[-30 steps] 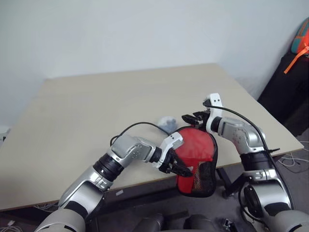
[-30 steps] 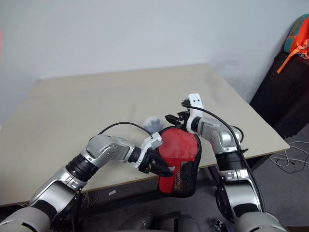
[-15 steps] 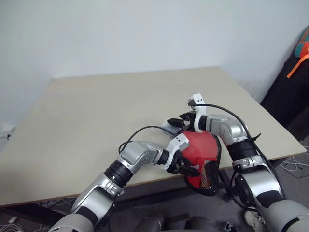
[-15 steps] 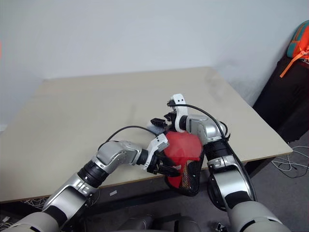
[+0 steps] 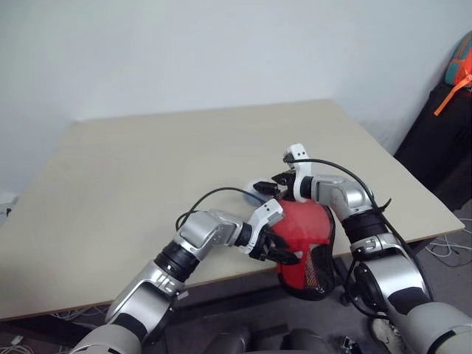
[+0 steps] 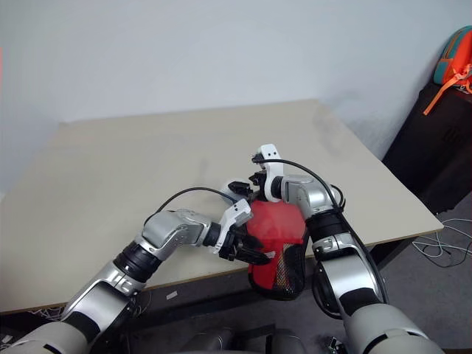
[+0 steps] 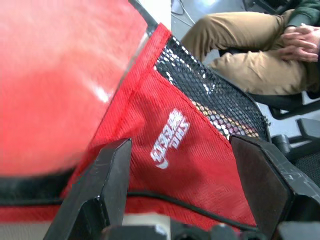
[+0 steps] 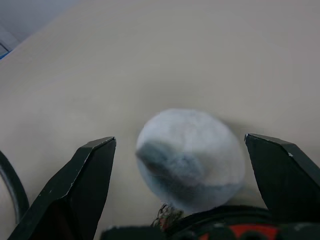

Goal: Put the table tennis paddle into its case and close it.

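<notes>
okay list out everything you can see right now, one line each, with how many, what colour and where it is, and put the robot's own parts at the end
table: one, light beige, filling the middle of the head views.
case: one, red with black mesh and black rim, hanging over the table's near edge.
grey lump: one, pale grey, on the table just beyond the case.
bag: one, orange and teal, on a dark stand at far right.
seated person: one, tan trousers, hands clasped.
cables: several, pale, on the floor at right.
left gripper: one, black, at the case's red face.
right gripper: one, black, open around the grey lump.
</notes>
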{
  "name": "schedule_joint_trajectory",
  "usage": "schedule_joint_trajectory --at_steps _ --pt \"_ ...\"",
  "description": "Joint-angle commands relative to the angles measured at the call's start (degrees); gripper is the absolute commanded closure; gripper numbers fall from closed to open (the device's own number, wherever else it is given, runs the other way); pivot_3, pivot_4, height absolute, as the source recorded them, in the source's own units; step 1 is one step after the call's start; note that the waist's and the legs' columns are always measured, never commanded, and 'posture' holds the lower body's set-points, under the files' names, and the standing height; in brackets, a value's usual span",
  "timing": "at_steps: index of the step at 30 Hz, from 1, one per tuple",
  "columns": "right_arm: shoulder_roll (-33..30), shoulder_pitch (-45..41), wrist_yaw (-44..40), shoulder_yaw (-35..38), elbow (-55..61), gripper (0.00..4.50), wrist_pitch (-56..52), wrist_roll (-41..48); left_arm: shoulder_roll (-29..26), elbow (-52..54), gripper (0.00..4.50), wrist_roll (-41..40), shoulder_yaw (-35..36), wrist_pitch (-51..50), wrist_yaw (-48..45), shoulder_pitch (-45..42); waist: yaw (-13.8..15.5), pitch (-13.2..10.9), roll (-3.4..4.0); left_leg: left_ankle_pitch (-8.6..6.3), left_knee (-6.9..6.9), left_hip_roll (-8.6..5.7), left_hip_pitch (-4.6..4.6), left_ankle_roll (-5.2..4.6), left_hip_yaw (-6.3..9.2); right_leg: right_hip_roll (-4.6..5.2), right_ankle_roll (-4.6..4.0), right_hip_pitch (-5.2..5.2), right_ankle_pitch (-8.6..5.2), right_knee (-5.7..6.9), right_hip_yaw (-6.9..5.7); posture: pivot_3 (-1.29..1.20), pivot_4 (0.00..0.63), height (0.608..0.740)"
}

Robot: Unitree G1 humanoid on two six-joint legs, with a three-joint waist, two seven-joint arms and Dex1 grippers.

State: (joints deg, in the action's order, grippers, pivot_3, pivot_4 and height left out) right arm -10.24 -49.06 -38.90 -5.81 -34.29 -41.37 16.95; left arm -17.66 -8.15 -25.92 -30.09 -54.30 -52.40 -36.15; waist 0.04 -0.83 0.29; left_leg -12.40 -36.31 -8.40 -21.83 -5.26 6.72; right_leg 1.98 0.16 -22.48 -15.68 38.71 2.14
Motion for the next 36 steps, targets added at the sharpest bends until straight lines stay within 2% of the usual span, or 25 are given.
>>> schedule_joint_trajectory --at_steps 1,13,16,23,27,29,36 --pt "1.2 -2.7 -0.4 0.5 -1.3 0.03 1.6 -0.6 0.7 -1.7 1.15 3.6 -0.5 1.5 1.6 0.1 0.2 0.0 0.00 0.00 0.00 0.00 0.01 0.00 0.00 0.00 0.00 0.01 0.00 0.00 0.00 0.00 0.000 0.740" --pt "3.6 -4.8 0.7 -0.8 -11.8 0.03 3.9 -6.1 1.0 -0.3 1.15 5.0 0.6 0.1 2.3 1.2 0.2 0.0 0.01 0.00 0.01 -0.02 0.17 0.00 0.00 -0.01 0.00 0.16 0.00 0.00 0.01 0.00 0.000 0.740" --pt "3.9 -4.9 1.8 -0.1 -12.5 0.62 5.8 -7.2 0.9 -0.3 1.15 5.3 0.6 -0.2 2.2 1.2 0.2 0.0 0.01 0.00 0.01 -0.02 0.18 0.00 0.00 -0.02 0.00 0.16 0.00 0.00 0.02 0.00 0.000 0.740" --pt "5.1 -6.1 8.1 5.6 -13.7 3.00 10.0 -6.3 0.9 -0.5 1.15 5.0 0.4 -2.9 2.0 1.1 0.1 0.0 0.01 0.00 0.05 -0.02 0.19 0.00 0.00 -0.03 0.00 0.16 0.00 0.00 0.03 0.00 0.000 0.740" --pt "5.3 -6.3 13.9 7.1 -15.3 4.11 15.2 -8.2 1.1 -0.6 1.15 4.7 0.2 -4.3 1.3 0.9 0.1 0.0 0.01 0.01 0.08 -0.02 0.20 0.01 0.00 -0.03 0.00 0.15 0.00 0.00 0.03 0.00 0.000 0.740" --pt "5.5 -6.7 16.2 8.5 -16.0 4.42 16.8 -7.7 1.2 -0.6 1.15 4.7 0.2 -4.6 1.1 0.9 0.1 0.0 0.01 0.01 0.09 -0.02 0.20 0.02 0.00 -0.03 0.00 0.14 0.00 0.00 0.04 0.00 0.000 0.740" --pt "4.5 -7.4 21.3 11.2 -19.4 4.43 21.9 -7.9 1.6 -0.3 1.15 4.5 0.3 -5.9 1.1 1.1 0.1 0.0 0.01 0.03 0.12 -0.02 0.21 0.04 -0.01 -0.04 0.00 0.14 0.00 -0.01 0.05 0.00 0.000 0.740"
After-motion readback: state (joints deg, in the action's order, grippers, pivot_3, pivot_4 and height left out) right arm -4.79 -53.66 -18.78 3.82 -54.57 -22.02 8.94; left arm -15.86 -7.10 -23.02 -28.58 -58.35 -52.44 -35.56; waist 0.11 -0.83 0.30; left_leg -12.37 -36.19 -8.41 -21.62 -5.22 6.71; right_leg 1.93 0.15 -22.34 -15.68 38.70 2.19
